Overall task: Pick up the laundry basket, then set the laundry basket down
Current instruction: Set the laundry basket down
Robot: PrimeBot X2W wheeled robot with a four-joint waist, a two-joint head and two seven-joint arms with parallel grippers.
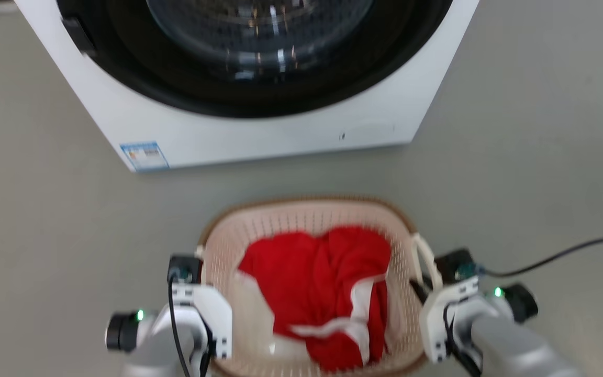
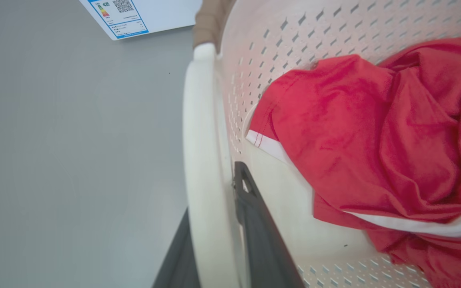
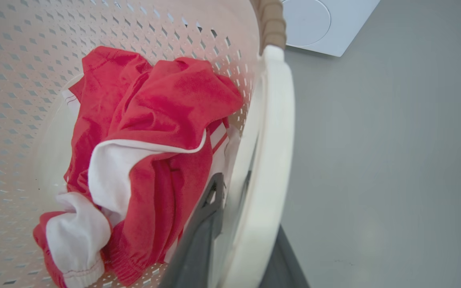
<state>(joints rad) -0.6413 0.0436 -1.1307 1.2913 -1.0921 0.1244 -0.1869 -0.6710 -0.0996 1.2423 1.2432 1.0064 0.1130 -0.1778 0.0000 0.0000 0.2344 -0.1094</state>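
Observation:
The cream perforated laundry basket (image 1: 280, 222) with a brown rim sits between my two grippers, in front of the washer. It holds a red garment with white trim (image 1: 317, 283). My left gripper (image 1: 201, 260) is shut on the basket's white left loop handle (image 2: 200, 152), one dark finger (image 2: 250, 208) inside the loop and one outside. My right gripper (image 1: 426, 287) is shut on the right loop handle (image 3: 272, 152) in the same way, with its inner finger (image 3: 210, 216) against the basket wall. The frames do not show whether the base touches the floor.
A white front-loading washer (image 1: 259, 133) with a dark round door stands just beyond the basket, with an energy label (image 1: 144, 155) at its lower left corner. A black cable (image 1: 558, 255) trails right from my right wrist. Grey floor (image 1: 532, 157) lies on both sides.

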